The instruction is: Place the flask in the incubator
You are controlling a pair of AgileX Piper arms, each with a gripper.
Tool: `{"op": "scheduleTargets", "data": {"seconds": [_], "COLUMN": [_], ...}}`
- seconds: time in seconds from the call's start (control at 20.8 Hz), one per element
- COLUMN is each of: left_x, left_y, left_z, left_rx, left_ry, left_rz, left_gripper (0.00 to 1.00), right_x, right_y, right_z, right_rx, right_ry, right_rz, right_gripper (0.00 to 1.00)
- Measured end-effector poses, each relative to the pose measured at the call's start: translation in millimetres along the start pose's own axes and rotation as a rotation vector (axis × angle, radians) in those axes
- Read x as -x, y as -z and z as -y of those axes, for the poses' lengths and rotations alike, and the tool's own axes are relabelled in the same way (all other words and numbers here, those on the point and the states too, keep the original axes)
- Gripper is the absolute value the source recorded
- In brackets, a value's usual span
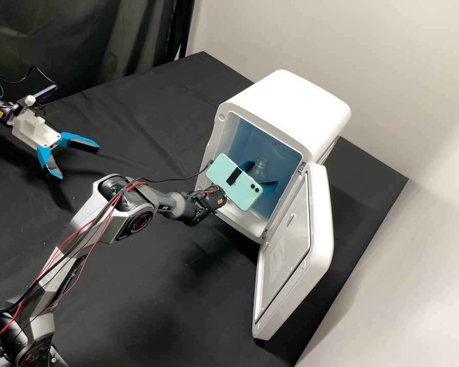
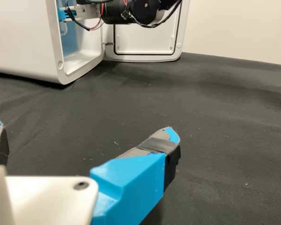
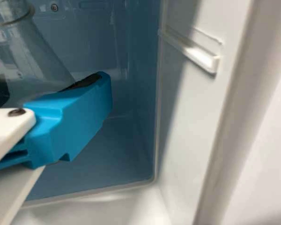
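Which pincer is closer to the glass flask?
The right one. The right pincer is inside the incubator, right at the flask. The left pincer hangs open over the bench, far outside the incubator.

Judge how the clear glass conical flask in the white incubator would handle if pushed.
The clear glass conical flask is probably rigid but fragile. Its smooth sloping wall may slip between blue fingers. Its wide base likely resists tipping.

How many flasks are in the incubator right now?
1. The clear flask is inside the open incubator, in its blue chamber. The mint-green phone on the arm blocks part of it, so another may be hidden.
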Motion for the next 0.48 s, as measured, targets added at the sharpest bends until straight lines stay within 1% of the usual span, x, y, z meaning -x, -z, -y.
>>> {"op": "scheduleTargets", "data": {"seconds": [0.05, 0.1, 0.14, 0.19, 0.24, 0.34, 0.43, 0.48], "left_x": [0.0, 0.0, 0.0, 0.0, -0.2, -0.6, -0.8, -1.0], "left_y": [0.0, 0.0, 0.0, 0.0, 0.3, 0.8, 1.1, 1.3], "left_z": [0.0, 0.0, 0.0, 0.0, 0.6, 1.7, 2.4, 2.9], "left_rx": [0.0, 0.0, 0.0, 0.0, 0.003, 0.008, 0.011, 0.013], "left_ry": [0.0, 0.0, 0.0, 0.0, 0.003, 0.009, 0.013, 0.015], "left_rz": [0.0, 0.0, 0.0, 0.0, 0.0, -0.001, -0.002, -0.002], "left_gripper": [1.0, 1.0, 1.0, 1.0, 1.0, 1.0, 1.0, 1.0], "right_x": [-2.2, -3.3, -4.2, -5.9, -7.5, -10.5, -11.5, -11.8], "right_y": [1.3, 0.6, 1.3, 0.0, -0.2, -0.5, -2.9, -3.2], "right_z": [0.9, 1.1, 3.2, 5.3, 7.2, 11.2, 14.1, 14.0], "right_rx": [-0.011, -0.015, -0.013, -0.016, -0.014, 0.003, 0.005, 0.002], "right_ry": [-0.005, -0.006, -0.003, 0.002, 0.006, 0.02, 0.036, 0.039], "right_rz": [0.001, 0.006, 0.005, 0.011, 0.012, 0.017, 0.031, 0.039], "right_gripper": [0.0, 0.0, 0.0, 0.0, 0.0, 0.0, 0.0, 0.0]}}
